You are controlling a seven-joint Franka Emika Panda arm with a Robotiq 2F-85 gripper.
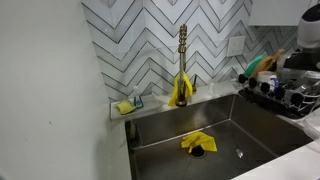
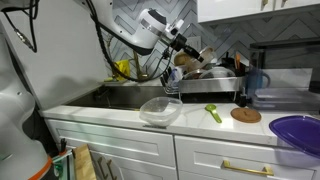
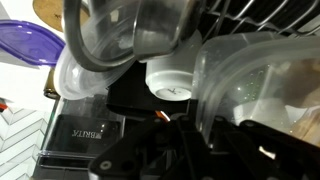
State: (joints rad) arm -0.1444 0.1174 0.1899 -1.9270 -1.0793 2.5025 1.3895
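Observation:
My gripper (image 2: 183, 42) hangs over the dish rack (image 2: 205, 75) beside the sink. In the wrist view its dark fingers (image 3: 205, 140) sit close together with the thin wall of a clear plastic container (image 3: 250, 80) between them. It looks shut on that rim. A second clear container (image 3: 120, 40) and an upturned white cup (image 3: 175, 78) lie just beyond the fingers. In an exterior view only the arm (image 1: 310, 30) shows, above the rack (image 1: 285, 95).
The sink (image 1: 250, 130) holds a yellow cloth (image 1: 197, 144), and another hangs on the faucet (image 1: 182, 60). On the counter are a clear bowl (image 2: 160, 110), a green spoon (image 2: 213, 112), a wooden disc (image 2: 245, 115) and a purple lid (image 2: 298, 132).

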